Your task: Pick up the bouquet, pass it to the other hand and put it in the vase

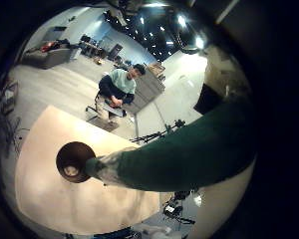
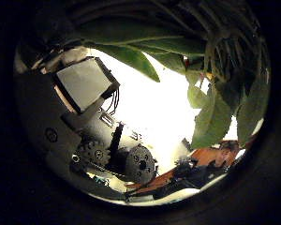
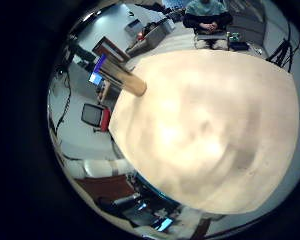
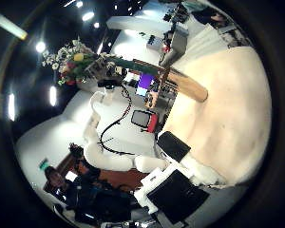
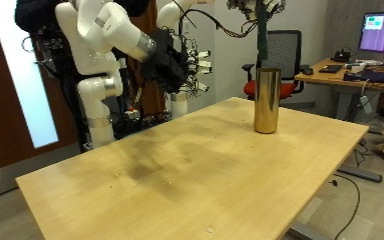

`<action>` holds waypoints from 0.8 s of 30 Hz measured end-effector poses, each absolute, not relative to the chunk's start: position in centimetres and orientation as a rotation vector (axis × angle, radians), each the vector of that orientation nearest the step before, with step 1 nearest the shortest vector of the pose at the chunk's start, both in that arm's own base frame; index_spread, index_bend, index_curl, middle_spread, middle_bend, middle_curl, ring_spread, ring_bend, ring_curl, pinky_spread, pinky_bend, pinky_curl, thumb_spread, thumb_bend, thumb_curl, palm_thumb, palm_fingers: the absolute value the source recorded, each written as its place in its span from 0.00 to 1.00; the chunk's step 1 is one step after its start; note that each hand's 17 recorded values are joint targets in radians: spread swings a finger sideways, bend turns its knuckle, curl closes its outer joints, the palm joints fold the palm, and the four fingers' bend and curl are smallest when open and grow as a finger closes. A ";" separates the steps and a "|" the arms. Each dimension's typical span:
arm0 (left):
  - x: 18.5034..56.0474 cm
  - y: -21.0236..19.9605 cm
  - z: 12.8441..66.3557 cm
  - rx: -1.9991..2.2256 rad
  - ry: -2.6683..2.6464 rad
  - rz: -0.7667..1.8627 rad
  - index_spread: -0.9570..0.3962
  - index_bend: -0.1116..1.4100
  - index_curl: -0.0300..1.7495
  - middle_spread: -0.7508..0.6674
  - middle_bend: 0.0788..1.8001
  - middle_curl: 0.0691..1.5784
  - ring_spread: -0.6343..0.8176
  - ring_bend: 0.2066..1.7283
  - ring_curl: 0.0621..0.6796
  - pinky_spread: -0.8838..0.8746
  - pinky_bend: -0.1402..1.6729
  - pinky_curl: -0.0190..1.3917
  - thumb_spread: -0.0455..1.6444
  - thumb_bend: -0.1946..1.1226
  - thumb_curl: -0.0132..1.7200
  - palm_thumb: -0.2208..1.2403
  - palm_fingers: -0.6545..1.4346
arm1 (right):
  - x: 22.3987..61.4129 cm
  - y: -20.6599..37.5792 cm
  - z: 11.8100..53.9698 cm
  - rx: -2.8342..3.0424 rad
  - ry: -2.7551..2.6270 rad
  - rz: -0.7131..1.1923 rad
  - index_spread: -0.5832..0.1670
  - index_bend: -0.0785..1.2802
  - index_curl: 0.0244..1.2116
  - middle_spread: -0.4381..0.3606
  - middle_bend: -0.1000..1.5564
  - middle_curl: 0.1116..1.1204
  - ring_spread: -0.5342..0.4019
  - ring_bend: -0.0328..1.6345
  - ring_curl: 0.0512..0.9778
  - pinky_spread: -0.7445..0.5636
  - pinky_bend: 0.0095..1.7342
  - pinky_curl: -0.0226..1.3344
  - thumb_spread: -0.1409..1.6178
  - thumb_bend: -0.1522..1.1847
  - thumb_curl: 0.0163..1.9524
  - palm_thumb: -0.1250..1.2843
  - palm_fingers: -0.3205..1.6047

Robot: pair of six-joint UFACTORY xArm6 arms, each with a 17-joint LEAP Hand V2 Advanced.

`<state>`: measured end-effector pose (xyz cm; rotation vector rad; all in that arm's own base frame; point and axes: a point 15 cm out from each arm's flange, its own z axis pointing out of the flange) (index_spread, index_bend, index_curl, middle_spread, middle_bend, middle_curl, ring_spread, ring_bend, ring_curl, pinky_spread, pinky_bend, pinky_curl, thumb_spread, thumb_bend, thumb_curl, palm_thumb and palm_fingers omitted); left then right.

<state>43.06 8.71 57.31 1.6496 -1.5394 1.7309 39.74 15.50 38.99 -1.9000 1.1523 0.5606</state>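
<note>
A tall brass-coloured vase [image 5: 265, 100] stands upright on the wooden table [image 5: 179, 170], near its far edge. The bouquet [image 5: 263, 38], with a dark green wrapped stem, hangs upright directly over it, its lower end at the vase's mouth. My left hand [image 5: 249, 8] holds it from above at the view's top edge and is mostly cut off. In the left little finger side palm view the stem [image 1: 189, 149] runs down to the vase's opening [image 1: 75, 159]. Leaves [image 2: 211, 112] fill the left thumb side palm view. My right hand [image 5: 172, 63] hovers open and empty, away from the vase.
An office chair [image 5: 289, 50] and a desk [image 5: 359, 75] with a monitor stand behind the vase. The vase is close to the table's far corner. From the right palm the vase [image 3: 125, 80] shows at the tabletop's edge, with flowers [image 4: 74, 59] high above it.
</note>
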 end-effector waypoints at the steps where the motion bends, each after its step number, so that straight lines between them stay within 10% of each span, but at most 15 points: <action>1: 43.2 8.8 57.2 1.649 -1.538 1.731 0.42 0.20 0.98 0.20 0.64 0.53 0.15 0.79 0.79 0.15 0.65 0.61 0.17 0.13 0.55 0.92 0.83 | 39.7 15.5 39.0 -1.900 1.152 0.561 0.34 0.19 0.25 0.74 0.17 0.15 0.79 0.24 0.20 0.90 0.25 0.23 0.64 0.09 0.18 0.52 0.24; 24: 45.9 10.7 51.4 1.675 -1.452 1.744 0.48 0.18 0.99 0.20 0.62 0.53 0.14 0.77 0.77 0.14 0.65 0.60 0.26 0.12 0.53 0.82 0.82 | 39.9 15.4 38.6 -1.899 1.159 0.570 0.34 0.19 0.25 0.72 0.17 0.15 0.79 0.23 0.20 0.90 0.22 0.23 0.64 0.09 0.17 0.52 0.26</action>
